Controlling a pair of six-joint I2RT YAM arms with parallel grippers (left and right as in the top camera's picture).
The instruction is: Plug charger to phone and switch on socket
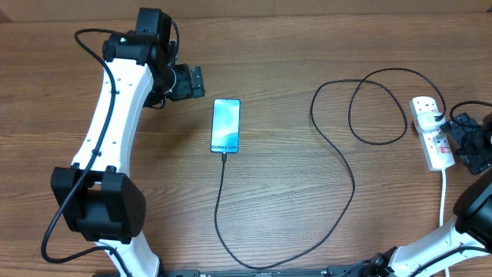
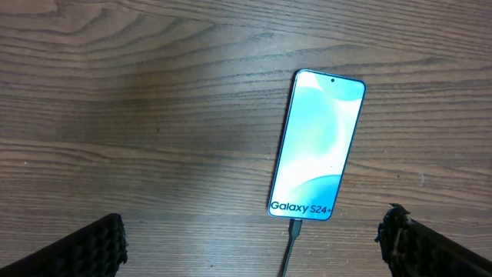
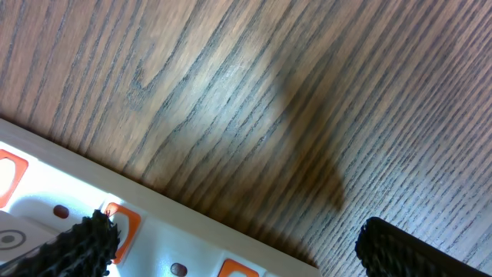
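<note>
Overhead, a brown wooden counter [image 1: 292, 46] fills the view. The left end effector [image 1: 201, 81], at ten o'clock, hangs just beside the phone with its jaws fully spread and nothing in them; it seems parked clear because its part looks done. The right end effector [image 1: 460, 141], at three o'clock, hovers at the socket, equally wide and empty, probably placed to press a switch. The charger [image 1: 221, 188], a thin black cable, runs from the phone toward six o'clock, then sweeps in slack loops to three o'clock. The socket [image 1: 421, 108], a white power strip with a thick white cord, lies at the three o'clock edge. Its red-orange switches [image 3: 125, 219] show close under the right wrist camera. The phone [image 1: 225, 125] lies flat just off centre toward ten o'clock, screen up, pale blue-white with dark "Galaxy S24+" lettering. The connector appears seated in its six o'clock edge.
</note>
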